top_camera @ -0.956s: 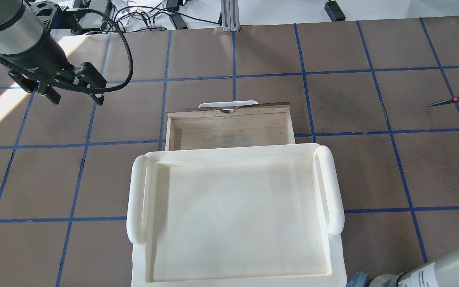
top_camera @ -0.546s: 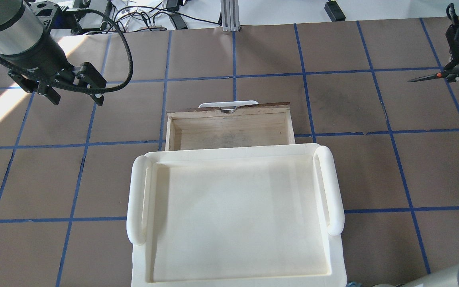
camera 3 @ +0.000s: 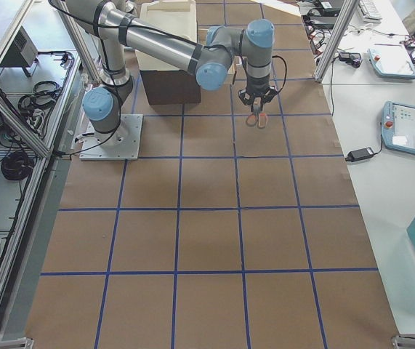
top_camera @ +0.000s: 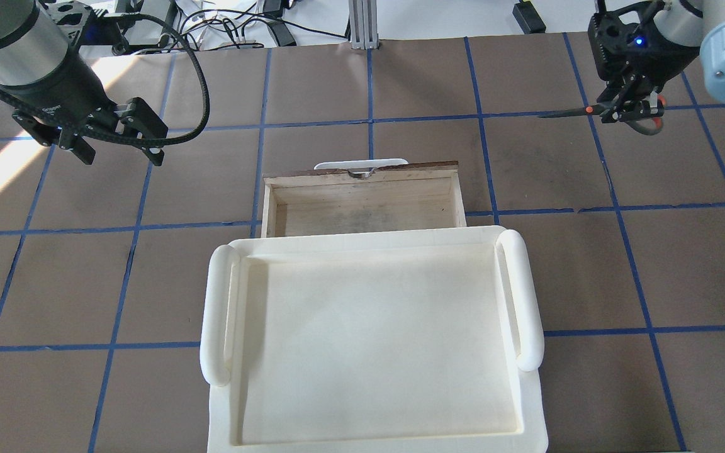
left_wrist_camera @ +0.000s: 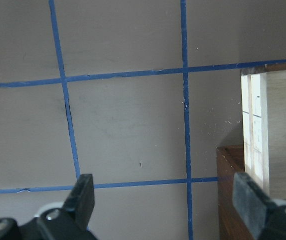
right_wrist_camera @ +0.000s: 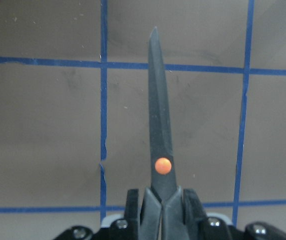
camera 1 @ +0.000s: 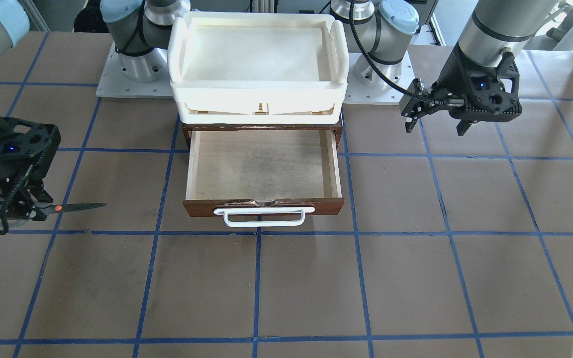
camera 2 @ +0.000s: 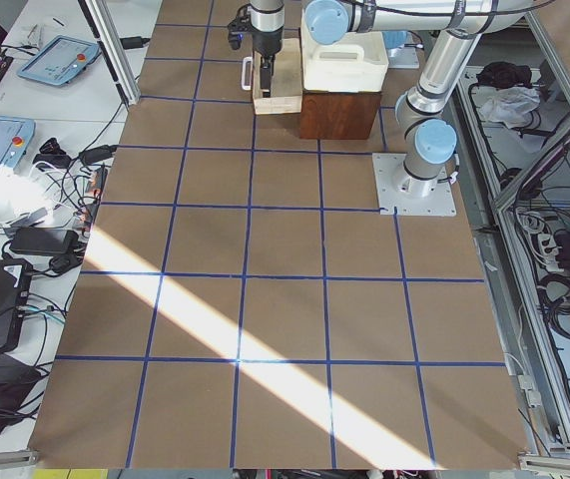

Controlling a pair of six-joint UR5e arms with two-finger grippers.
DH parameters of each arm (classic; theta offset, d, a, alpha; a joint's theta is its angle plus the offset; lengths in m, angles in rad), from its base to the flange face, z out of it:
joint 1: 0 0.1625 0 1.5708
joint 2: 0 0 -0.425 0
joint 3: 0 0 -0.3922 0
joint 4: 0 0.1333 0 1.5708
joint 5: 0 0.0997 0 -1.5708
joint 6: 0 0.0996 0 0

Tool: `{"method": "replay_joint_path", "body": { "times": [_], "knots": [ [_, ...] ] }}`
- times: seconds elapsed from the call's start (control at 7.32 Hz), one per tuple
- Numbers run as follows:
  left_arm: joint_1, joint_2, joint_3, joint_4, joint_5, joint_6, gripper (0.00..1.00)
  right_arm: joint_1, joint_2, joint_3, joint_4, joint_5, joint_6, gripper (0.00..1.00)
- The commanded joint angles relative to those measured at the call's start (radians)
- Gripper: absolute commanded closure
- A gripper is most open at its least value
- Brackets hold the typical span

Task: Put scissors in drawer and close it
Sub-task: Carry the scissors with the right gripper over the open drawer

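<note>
Clamped on the scissors (top_camera: 567, 114), the right gripper (top_camera: 622, 113) has swung from the right edge to upper right, nearing the open drawer (top_camera: 362, 214); the left gripper (top_camera: 120, 151) gapes empty

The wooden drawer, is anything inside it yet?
No. The pulled-out part of the drawer shows only bare plywood. Its rear stretch is hidden under the white tray, so that cannot be checked. The scissors are held by the right gripper, off to the side.

Right claw (top_camera: 622, 112) grips scissors (top_camera: 569, 113), well apart from open drawer (top_camera: 362, 184).
</note>
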Motion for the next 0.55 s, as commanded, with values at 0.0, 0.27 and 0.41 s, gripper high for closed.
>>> {"method": "replay_joint_path", "body": {
  "times": [0.0,0.27,0.41],
  "knots": [
    [0.0,0.001,0.0,0.0,0.0,0.0,0.0,0.188,-0.025,-0.002,0.042,0.01,0.217,1.0],
    [0.0,-0.001,0.0,0.0,0.0,0.0,0.0,0.386,-0.016,-0.002,0.026,-0.002,0.371,1.0],
    [0.0,-0.002,0.0,0.0,0.0,-0.002,0.0,0.455,-0.003,-0.002,0.019,0.001,0.461,1.0]
  ]
}}
